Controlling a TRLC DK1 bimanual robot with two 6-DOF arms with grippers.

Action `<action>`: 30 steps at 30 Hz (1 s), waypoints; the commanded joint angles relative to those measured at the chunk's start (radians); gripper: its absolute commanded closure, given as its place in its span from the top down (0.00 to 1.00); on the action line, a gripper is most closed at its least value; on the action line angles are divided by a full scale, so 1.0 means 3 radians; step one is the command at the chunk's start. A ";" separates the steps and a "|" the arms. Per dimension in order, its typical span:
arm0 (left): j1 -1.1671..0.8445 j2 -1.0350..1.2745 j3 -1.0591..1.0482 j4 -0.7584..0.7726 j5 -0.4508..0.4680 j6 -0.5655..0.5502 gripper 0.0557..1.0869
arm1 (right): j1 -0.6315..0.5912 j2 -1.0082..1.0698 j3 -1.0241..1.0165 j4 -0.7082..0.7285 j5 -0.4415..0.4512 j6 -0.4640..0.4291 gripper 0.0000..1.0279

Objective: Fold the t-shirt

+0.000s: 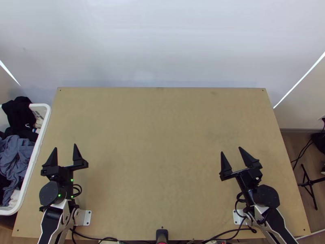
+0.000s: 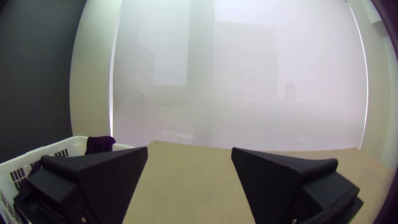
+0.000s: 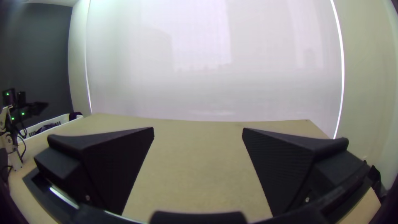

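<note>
T-shirt: I cannot tell whether it is among the clothes bunched in the white basket [image 1: 36, 152] at the table's left edge. Nearest, black cables [image 1: 97, 238] trail along the near edge of the light wooden table [image 1: 162, 162], beside a small black device [image 1: 162, 234]. Over the left part of the tabletop, the left gripper [image 1: 65, 146] holds its jaws wide; over the right part, the right gripper [image 1: 230, 150] has its jaws wide too. A black stand [image 1: 310, 185] is on the brown floor [image 1: 289, 142] to the right. Blue-grey cloth [image 1: 15, 156] lies crumpled in the basket, with black cloth [image 1: 18, 114] farther up, bearing a pale mark too small to read. Beyond the far edge hangs a pale, translucent screen [image 1: 162, 40], bright slits at its sides, near a dark grey wall [image 2: 37, 74].
</note>
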 commanded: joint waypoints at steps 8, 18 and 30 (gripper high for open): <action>0.0001 0.0001 0.0001 -0.0001 0.0000 0.0004 0.95 | 0.0003 0.0001 0.0001 0.0000 0.0000 0.0001 0.96; 0.0001 0.0001 0.0001 -0.0001 0.0000 0.0004 0.95 | 0.0003 0.0001 0.0001 0.0000 0.0000 0.0001 0.96; -0.0061 0.0001 0.0001 -0.0001 0.0016 0.0004 0.95 | 0.0003 0.0001 0.0001 0.0000 0.0000 0.0001 0.96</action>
